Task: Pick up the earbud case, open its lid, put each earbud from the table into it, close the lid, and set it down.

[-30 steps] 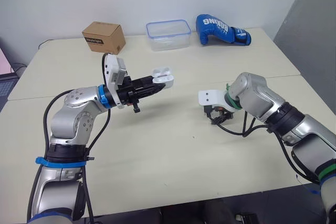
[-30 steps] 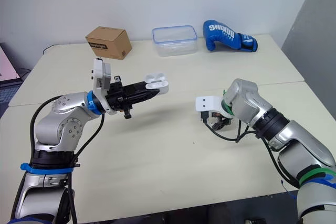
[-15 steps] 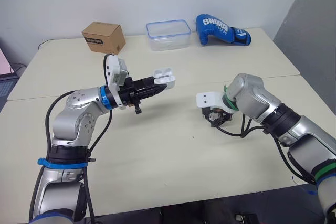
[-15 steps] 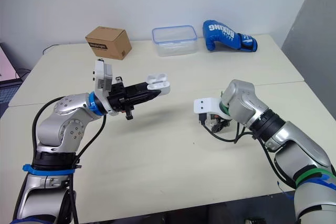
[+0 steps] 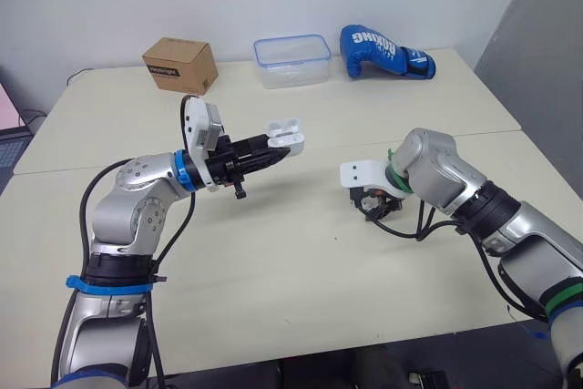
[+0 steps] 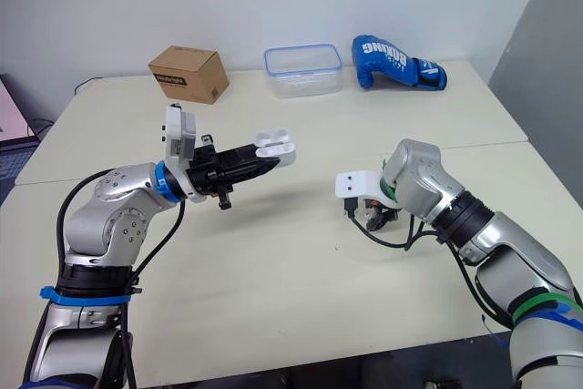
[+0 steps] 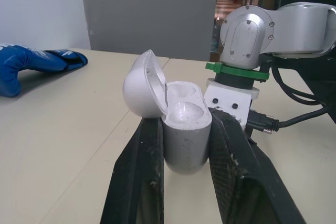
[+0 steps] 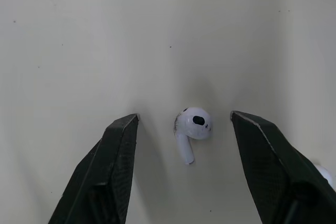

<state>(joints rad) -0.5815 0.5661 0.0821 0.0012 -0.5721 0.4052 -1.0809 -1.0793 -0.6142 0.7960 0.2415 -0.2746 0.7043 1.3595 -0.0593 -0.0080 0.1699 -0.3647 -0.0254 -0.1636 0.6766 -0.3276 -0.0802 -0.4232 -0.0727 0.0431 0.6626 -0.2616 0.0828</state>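
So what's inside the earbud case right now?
Nothing visible: the open earbud case, clamped in the left gripper, shows two empty wells; their depths are hidden by its rim.

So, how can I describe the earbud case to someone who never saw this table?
Start at the beige table and find the left gripper raised above its middle. The case is the small white shell clamped between its fingers, not lying on the table like the earbud, with its lid open and sockets empty.

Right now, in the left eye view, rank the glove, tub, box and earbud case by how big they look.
Largest: glove and tub, too alike to rank.
Then: box, slightly smaller.
Smallest: case, though nearest the camera.
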